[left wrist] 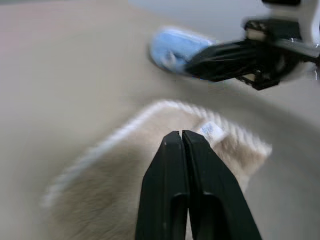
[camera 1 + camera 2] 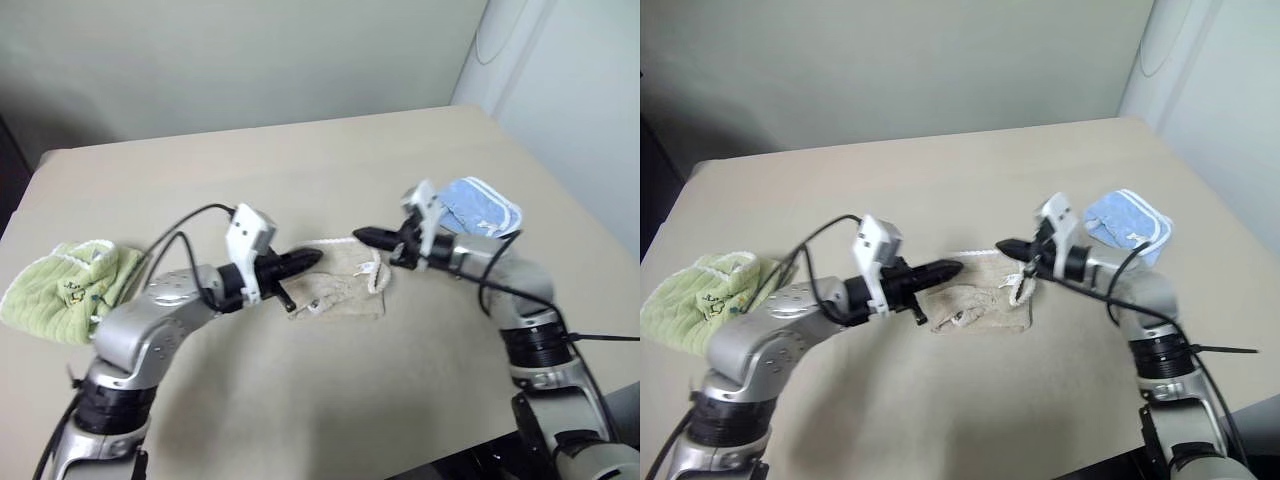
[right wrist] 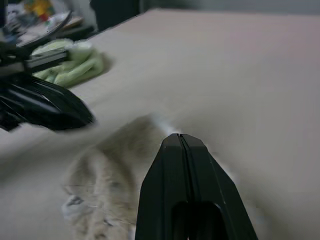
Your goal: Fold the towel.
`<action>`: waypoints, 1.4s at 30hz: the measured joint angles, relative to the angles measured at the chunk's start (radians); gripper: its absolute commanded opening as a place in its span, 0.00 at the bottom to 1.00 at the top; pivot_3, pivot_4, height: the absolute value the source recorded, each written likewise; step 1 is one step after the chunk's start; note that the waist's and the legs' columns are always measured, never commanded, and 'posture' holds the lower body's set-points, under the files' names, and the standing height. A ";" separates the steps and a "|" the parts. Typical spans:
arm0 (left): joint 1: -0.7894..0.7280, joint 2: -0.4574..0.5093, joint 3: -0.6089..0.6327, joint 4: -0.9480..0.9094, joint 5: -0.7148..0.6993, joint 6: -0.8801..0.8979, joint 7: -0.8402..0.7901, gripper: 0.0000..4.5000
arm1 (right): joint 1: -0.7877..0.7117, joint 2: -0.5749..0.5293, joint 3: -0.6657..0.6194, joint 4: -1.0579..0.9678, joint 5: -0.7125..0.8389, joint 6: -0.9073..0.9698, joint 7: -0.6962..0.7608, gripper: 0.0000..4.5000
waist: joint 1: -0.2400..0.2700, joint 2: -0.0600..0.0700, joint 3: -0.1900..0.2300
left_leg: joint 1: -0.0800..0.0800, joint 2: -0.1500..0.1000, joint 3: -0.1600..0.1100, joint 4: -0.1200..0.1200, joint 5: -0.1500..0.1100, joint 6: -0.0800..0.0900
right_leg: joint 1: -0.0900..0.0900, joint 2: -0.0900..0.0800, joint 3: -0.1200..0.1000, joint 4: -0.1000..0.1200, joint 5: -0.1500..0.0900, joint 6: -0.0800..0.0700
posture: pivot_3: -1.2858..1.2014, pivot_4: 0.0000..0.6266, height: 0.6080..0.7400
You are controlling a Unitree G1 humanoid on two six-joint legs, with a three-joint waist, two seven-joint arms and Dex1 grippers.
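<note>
The towel (image 2: pixel 340 288) is a small beige bundle with white corded edging, lying folded at the middle of the table. A white label (image 1: pixel 211 131) sticks up at one corner. My left gripper (image 2: pixel 316 258) hovers just above the towel's left part, its fingers shut with nothing between them. My right gripper (image 2: pixel 360 235) comes in from the right and is also shut and empty, its tip over the towel's far right edge. The two tips point at each other a short way apart. The towel (image 3: pixel 107 172) also lies below my right gripper (image 3: pixel 180 137) in the right wrist view.
A light-green towel (image 2: pixel 68 292) lies crumpled near the table's left edge. Behind my right arm, at the right, a light-blue towel (image 2: pixel 482 205) sits folded. The beige table (image 2: pixel 300 160) runs back to a wall.
</note>
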 measured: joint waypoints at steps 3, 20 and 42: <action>0.028 0.000 -0.146 0.110 0.145 -0.053 -0.028 0.01 | 0.061 0.012 0.053 0.113 -0.058 -0.036 -0.011 0.00 | 0.004 0.000 0.000 | -0.002 0.000 0.000 0.000 -0.001 0.002 | -0.002 -0.001 0.000 0.000 0.000 0.000 | 0.52 0.24 1.00; 0.190 -0.104 0.332 -0.058 -0.146 -0.060 0.024 0.00 | 0.099 -0.070 -0.050 0.001 -0.002 -0.038 0.026 0.20 | 0.011 0.000 -0.005 | 0.013 -0.002 0.000 -0.003 -0.002 0.004 | 0.019 -0.001 0.002 -0.012 -0.001 0.003 | 0.52 0.24 1.00; 0.635 -0.014 0.526 -0.209 -0.126 -0.050 0.071 0.00 | -0.079 -0.104 -0.146 0.334 0.141 0.268 0.050 0.99 | 0.006 0.000 -0.005 | 0.010 -0.005 0.001 -0.011 -0.006 0.010 | 0.007 0.000 0.013 -0.013 0.000 0.003 | 0.52 0.24 1.00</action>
